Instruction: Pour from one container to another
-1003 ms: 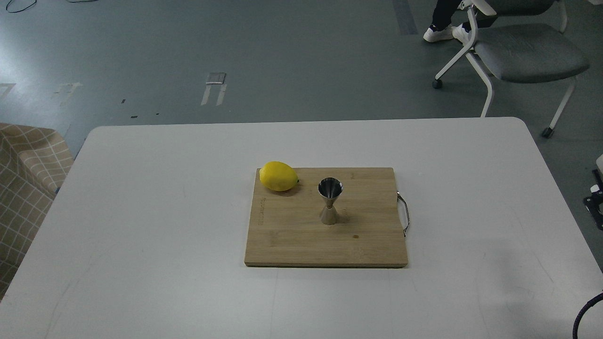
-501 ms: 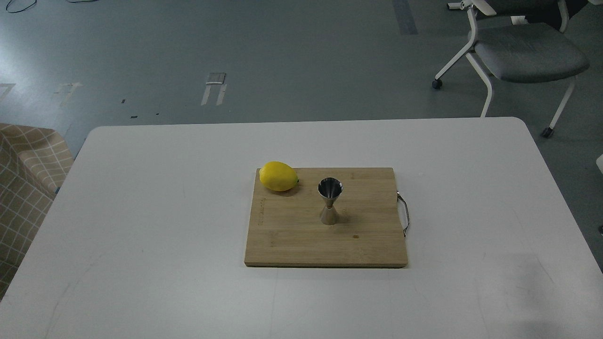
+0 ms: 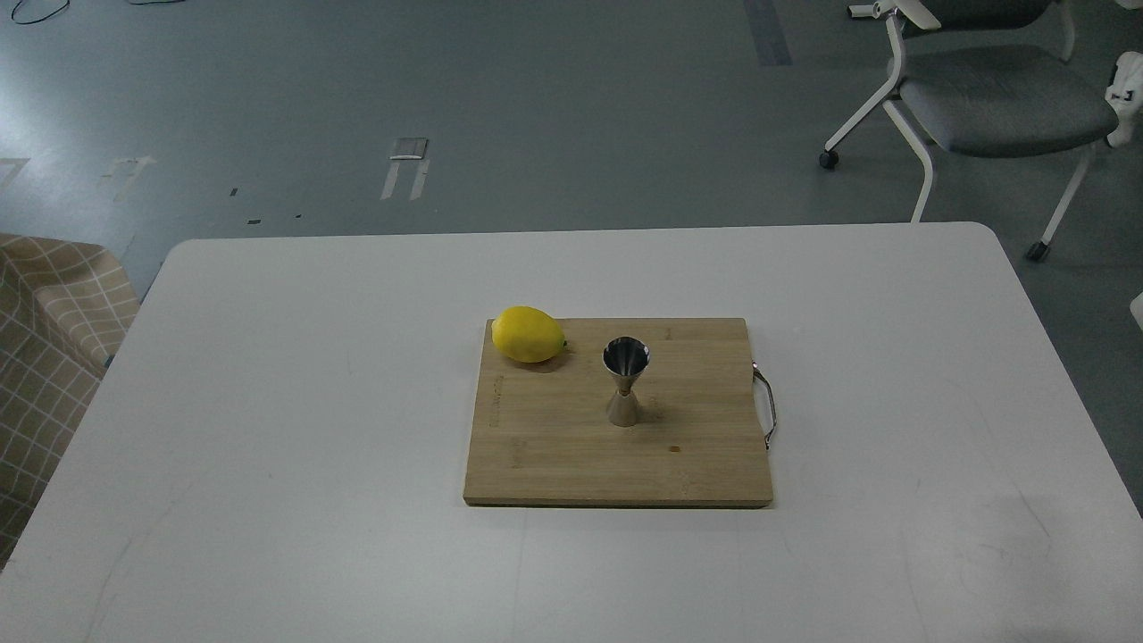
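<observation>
At the far left a checked cloth [image 3: 54, 357] sits just off the bench [image 3: 268, 402], and none of my left arm shows. On the board [image 3: 554, 455] in the middle, the lemon [image 3: 529, 334] lies at the back left corner, and the jigger [image 3: 626, 380] stands upright just right of it, apart from it, mouth open and looking empty as far as I can tell. The board's metal handle [image 3: 764, 404] faces right. What has changed is on the right: a second ago a dark piece of my right arm and a cable showed at that edge, and now they are gone, leaving only bare bench there and the chair [image 3: 991, 98] beyond it. Neither pair of fingers is in sight, so I cannot tell whether they are spread or pressed together. The glass is nowhere in view either. I judge the pour has not begun: I must first find and pick up the glass.
</observation>
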Controlling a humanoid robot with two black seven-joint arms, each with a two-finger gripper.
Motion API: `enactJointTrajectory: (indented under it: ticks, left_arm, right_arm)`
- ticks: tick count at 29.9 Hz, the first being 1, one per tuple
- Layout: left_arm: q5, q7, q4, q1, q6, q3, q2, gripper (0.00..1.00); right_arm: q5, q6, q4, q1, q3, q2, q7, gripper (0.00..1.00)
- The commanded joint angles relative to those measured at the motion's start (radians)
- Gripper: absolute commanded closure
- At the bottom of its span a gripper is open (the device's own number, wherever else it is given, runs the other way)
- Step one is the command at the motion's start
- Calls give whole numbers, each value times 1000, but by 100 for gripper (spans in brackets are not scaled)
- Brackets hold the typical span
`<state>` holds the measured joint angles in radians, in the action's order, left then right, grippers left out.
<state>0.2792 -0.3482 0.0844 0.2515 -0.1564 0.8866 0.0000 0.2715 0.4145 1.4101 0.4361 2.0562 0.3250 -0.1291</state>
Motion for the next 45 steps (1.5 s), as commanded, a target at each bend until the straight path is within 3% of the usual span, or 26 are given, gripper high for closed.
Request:
enactJointTrajectory:
  ticks: [1,30,45]
  left_arm:
    - [0,0,0,0,0,0,0,2]
    - [0,0,0,0,0,0,0,2]
    - [0,0,0,0,0,0,0,2]
  right_arm:
    - [2,-2,0,15,1,17,-1,0]
    - [8,-75,-23,253,10,135,-10,0]
    - [86,-89,-137,366,7,137,-12,0]
